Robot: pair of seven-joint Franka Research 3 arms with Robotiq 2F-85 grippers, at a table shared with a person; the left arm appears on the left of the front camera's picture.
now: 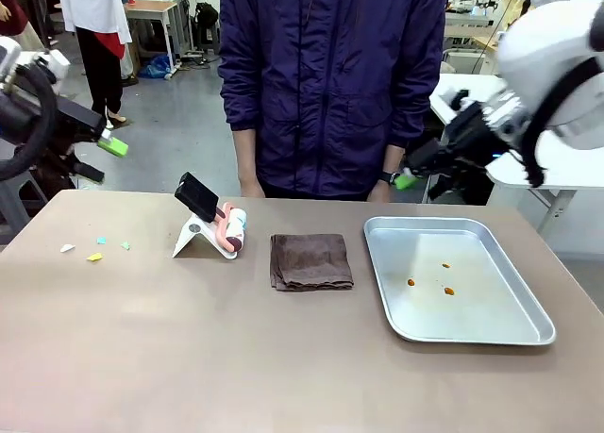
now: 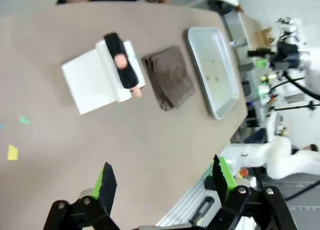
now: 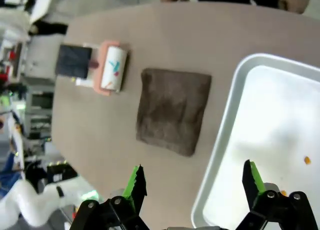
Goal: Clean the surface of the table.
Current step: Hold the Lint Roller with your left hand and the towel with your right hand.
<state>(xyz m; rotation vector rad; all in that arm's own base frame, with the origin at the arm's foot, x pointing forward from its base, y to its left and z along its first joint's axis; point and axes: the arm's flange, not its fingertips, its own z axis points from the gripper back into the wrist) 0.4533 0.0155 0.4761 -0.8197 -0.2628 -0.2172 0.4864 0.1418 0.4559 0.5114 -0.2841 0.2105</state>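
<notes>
The brownish-tan table (image 1: 189,348) carries several small paper scraps (image 1: 94,257) near its left end. A folded brown cloth (image 1: 310,261) lies at the middle, and a lint roller (image 1: 226,230) leans on a white stand just left of it. My left gripper (image 1: 102,159) hangs open above the table's far left corner, holding nothing. High over the far right edge, my right gripper (image 1: 411,171) is open and empty as well. In the left wrist view the gripper (image 2: 164,180) looks down on the table (image 2: 150,140), roller (image 2: 120,67), cloth (image 2: 169,77) and scraps (image 2: 12,152). The right wrist view shows its gripper (image 3: 194,180) above the tray's edge.
A shiny silver tray (image 1: 472,240) with a few orange crumbs (image 1: 447,290) sits on the right side; the tray (image 3: 270,115) lies under my right gripper. A person in a dark purple jacket (image 1: 330,84) stands at the far edge, hands near the table.
</notes>
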